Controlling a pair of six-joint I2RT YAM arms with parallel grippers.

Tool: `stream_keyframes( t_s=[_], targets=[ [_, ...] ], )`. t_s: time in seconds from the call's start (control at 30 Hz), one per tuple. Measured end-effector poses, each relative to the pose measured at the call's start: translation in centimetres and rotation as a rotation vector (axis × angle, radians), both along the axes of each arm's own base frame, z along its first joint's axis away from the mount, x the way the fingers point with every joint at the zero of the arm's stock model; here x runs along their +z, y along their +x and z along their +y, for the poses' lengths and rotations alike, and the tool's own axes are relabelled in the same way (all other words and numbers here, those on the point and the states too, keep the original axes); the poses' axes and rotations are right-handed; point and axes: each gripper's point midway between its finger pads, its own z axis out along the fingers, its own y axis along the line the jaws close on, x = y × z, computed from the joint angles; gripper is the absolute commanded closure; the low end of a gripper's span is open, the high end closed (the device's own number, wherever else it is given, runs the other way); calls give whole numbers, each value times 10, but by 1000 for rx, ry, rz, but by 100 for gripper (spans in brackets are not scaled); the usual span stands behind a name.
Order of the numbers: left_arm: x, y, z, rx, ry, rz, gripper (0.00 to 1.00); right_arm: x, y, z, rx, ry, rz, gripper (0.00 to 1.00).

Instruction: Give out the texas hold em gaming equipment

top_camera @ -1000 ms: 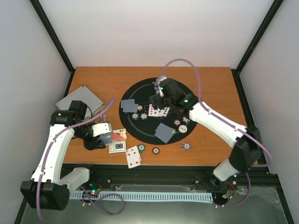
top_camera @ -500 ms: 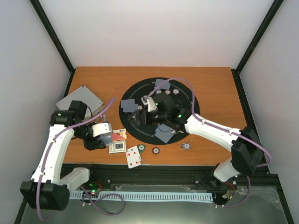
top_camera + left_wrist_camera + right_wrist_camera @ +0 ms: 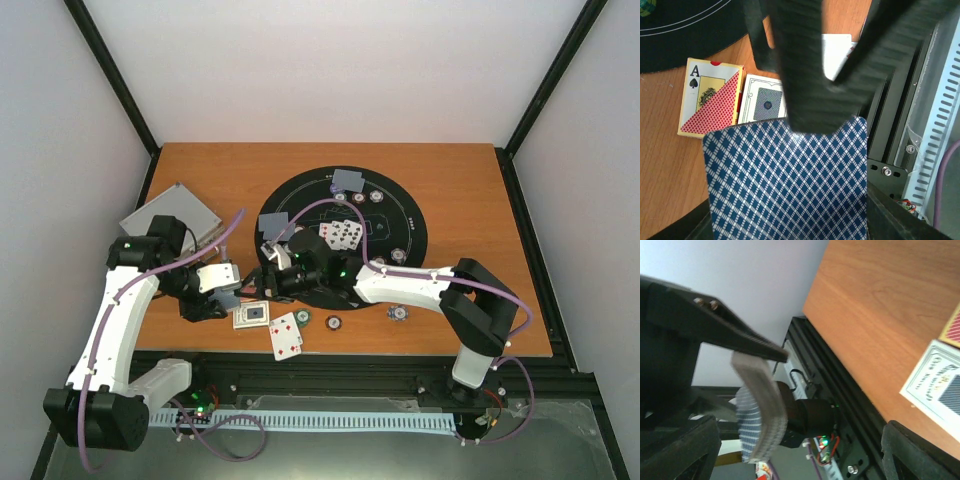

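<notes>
**Right arm reaches across to the left gripper**

In the top view, the left arm (image 3: 115,320) rises from its base at the lower left. It bends at a dark elbow at mid-left and points its wrist right and slightly down. The left gripper (image 3: 232,290) is clamped on a deck of blue-backed cards (image 3: 790,185), with one finger of the right gripper lying over the top edge of the card back in the left wrist view. The right arm (image 3: 405,285) folds sharply at its elbow at the lower right, its white forearm stretched leftward. The right gripper (image 3: 264,280) sits just beside the left one with its jaws spread wide, one finger (image 3: 735,332) above the deck's edge.
</notes>
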Motion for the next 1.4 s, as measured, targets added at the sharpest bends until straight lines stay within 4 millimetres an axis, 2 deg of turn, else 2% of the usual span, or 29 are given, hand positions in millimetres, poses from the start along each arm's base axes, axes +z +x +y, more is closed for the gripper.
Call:
stream_keyframes(
  t_s=[0.1,0.3,0.57,0.83,0.97,1.4],
  targets=[
    [0,0,0,0,0,0,99,8,-11,7,26,41,10,13],
    [0,0,0,0,0,0,99,20,-21,17,48,98,18,14],
    [0,-1,0,0,0,4,99,-7,-29,41,83,87,79,17],
    [0,-2,0,-1,-3,8,99,-20,-27,62,102,105,114,19],
    [0,-2,0,0,0,8,99,-22,-27,64,106,117,131,23],
    [-1,3,2,1,16,-6,99,-21,-12,48,82,159,116,37]
  ],
)
